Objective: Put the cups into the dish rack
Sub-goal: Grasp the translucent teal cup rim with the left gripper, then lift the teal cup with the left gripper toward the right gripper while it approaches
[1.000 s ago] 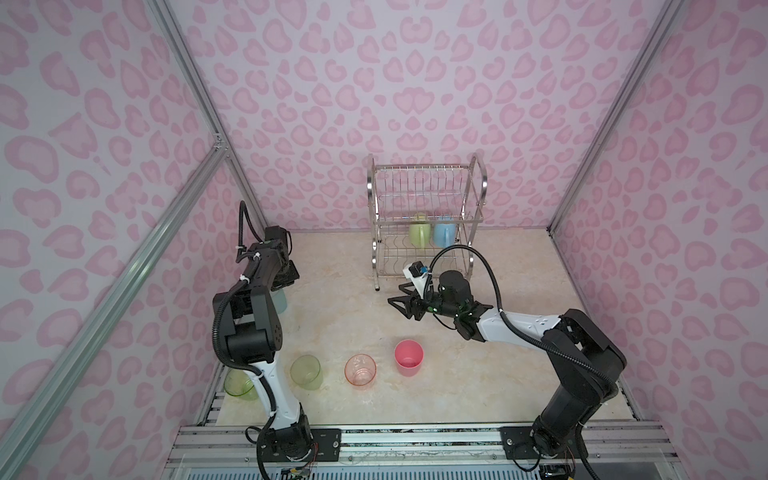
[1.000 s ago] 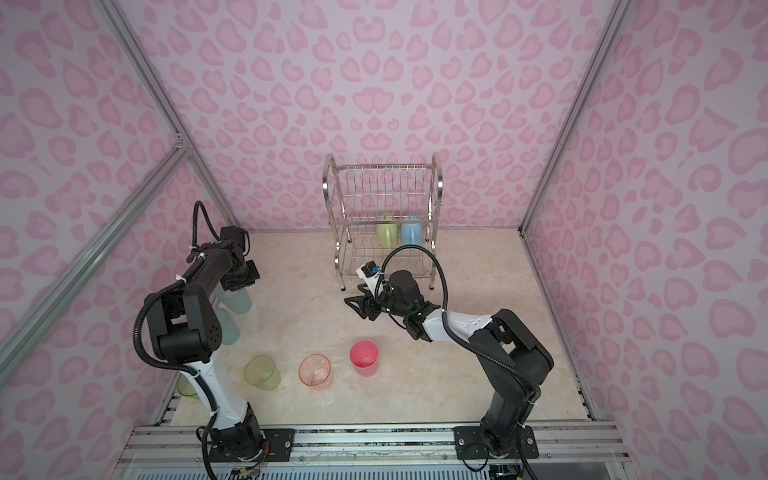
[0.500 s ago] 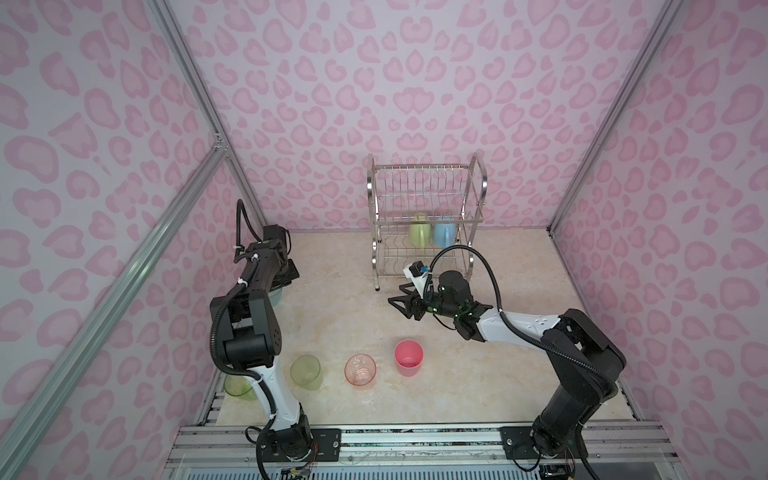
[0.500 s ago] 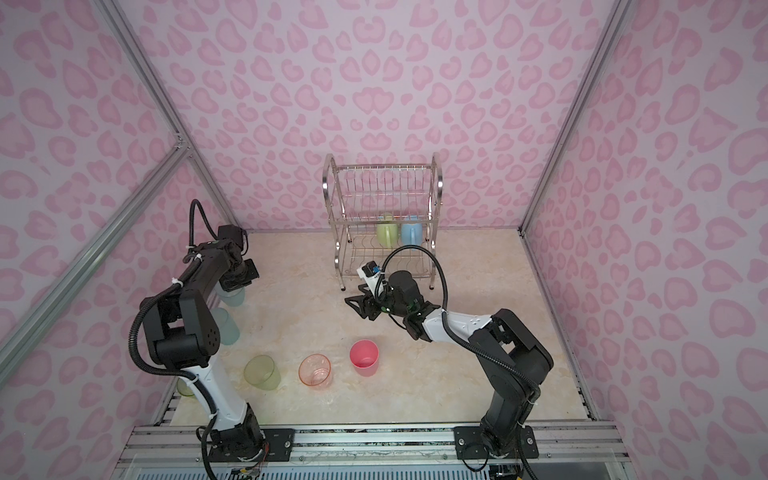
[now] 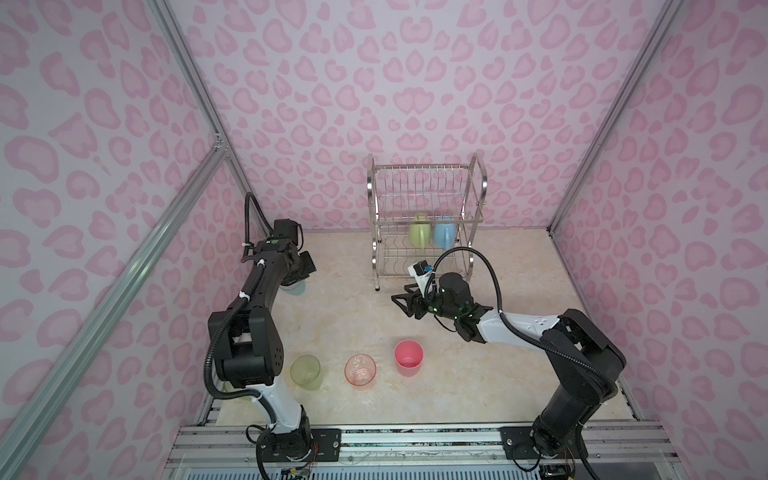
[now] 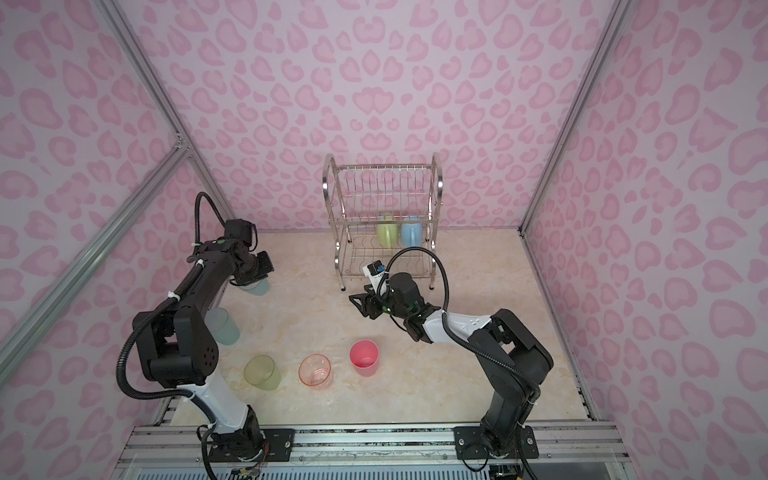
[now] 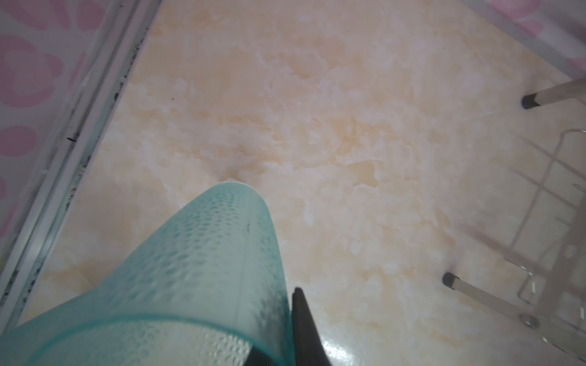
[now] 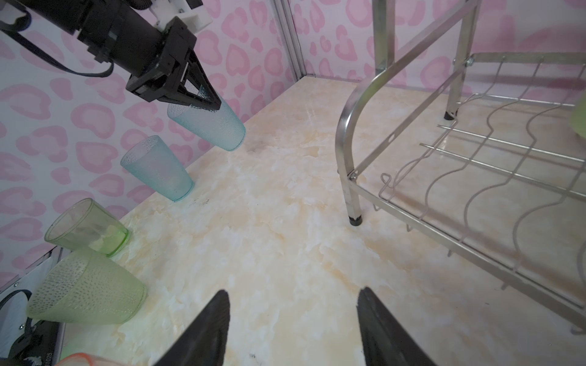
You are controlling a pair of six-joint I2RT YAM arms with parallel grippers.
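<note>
In both top views we look down on the whole tabletop (image 5: 340, 316); the 2 wrist views sit low and near, both catching the dish rack (image 8: 354, 199).

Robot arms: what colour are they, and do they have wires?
Both are mostly black with chunky rounded joints. The left arm has a white part near its base, the right arm a white forearm. A ribbed black cable loops along each, and tiny green lights glow near the wrists. The left pincer and right pincer have pointed black triangle fingers.
</note>
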